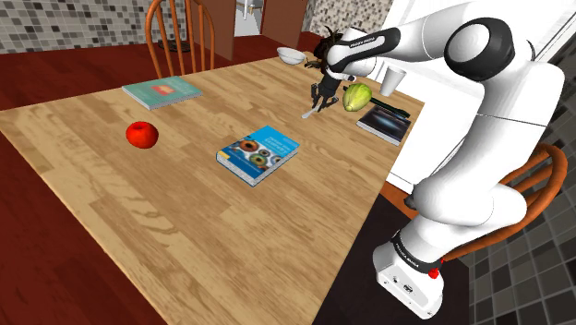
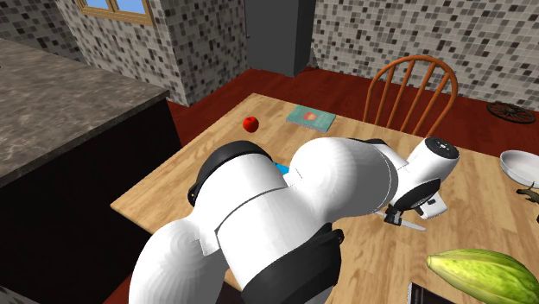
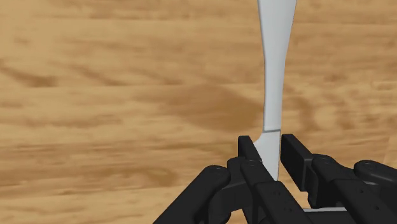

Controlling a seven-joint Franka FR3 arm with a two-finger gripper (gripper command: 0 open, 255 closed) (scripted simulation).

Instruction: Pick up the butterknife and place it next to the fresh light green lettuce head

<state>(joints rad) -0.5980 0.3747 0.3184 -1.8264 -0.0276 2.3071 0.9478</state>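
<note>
Wrist view: black gripper [image 3: 272, 153] clamped on the grey knife [image 3: 275, 76], fingers [image 3: 249, 151] pinching one end, the rest running out over the wooden table [image 3: 95, 95]. Shoulder view puts the knife [image 1: 308, 114] under the gripper [image 1: 319, 100], toward the table's far end & just beside the pale green lettuce [image 1: 357, 95], on that view's left of it; can't tell if the tip touches the wood. Writing: small lettering on the arm [image 1: 434, 46] near the wrist & a mark on the stand [image 1: 411, 277], both too small to read. Covers of the blue book [image 1: 259, 153], teal book [image 1: 163, 91] & dark book [image 1: 385, 122] show no legible text. Lettuce & dark book sit close to the table edge on the stand's side. Bare wood btwn blue book & gripper. Red apple [image 1: 141, 134] well apart; white bowl [image 1: 291, 56] at the far edge.
</note>
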